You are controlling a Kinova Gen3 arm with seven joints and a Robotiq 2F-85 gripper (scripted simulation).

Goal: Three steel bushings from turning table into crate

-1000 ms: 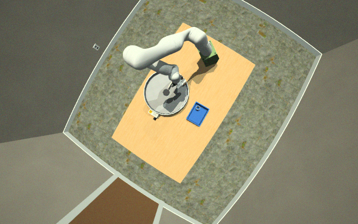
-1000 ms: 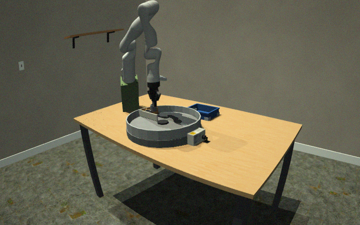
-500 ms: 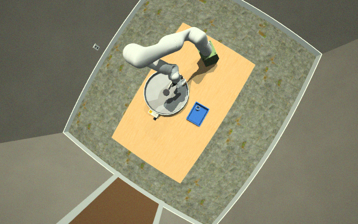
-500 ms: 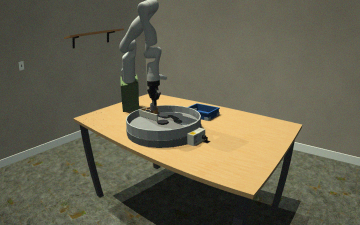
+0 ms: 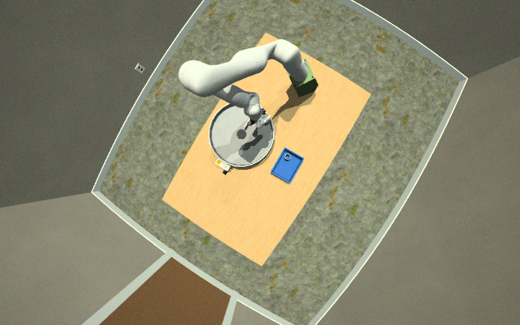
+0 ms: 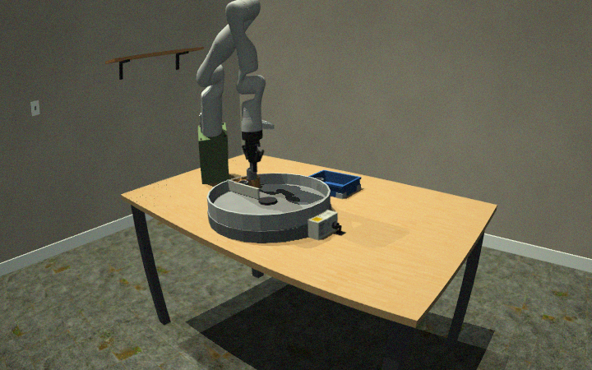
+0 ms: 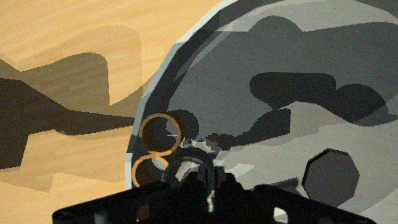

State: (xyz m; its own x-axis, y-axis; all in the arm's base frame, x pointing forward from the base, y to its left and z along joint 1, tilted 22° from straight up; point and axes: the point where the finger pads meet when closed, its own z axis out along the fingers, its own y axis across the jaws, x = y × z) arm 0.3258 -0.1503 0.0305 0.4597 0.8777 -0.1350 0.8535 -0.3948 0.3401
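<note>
My gripper (image 6: 252, 168) (image 7: 210, 178) is shut on a grey steel bushing (image 6: 251, 175) (image 7: 186, 153), gripping its wall, over the inner edge of the turning table (image 5: 223, 135) (image 6: 261, 221) (image 7: 225, 80). A copper-coloured bushing (image 7: 160, 114) and a second copper-coloured bushing (image 7: 150, 156) are close beside it, near the rim. Black fingers hide part of the rings. One steel bushing (image 5: 284, 157) lies in the blue crate (image 5: 288, 170) (image 6: 347, 187). The arm hides part of the turning table in the top view, so any further bushings there cannot be told.
A dark round hub (image 5: 240, 133) (image 6: 268, 201) (image 7: 331, 177) sits at the turning table's centre, with an upright grey guide plate (image 6: 242, 189) near it. A control box (image 5: 223, 165) (image 6: 321, 224) is on its outer side. The green robot base (image 5: 305, 84) (image 6: 213, 159) stands behind.
</note>
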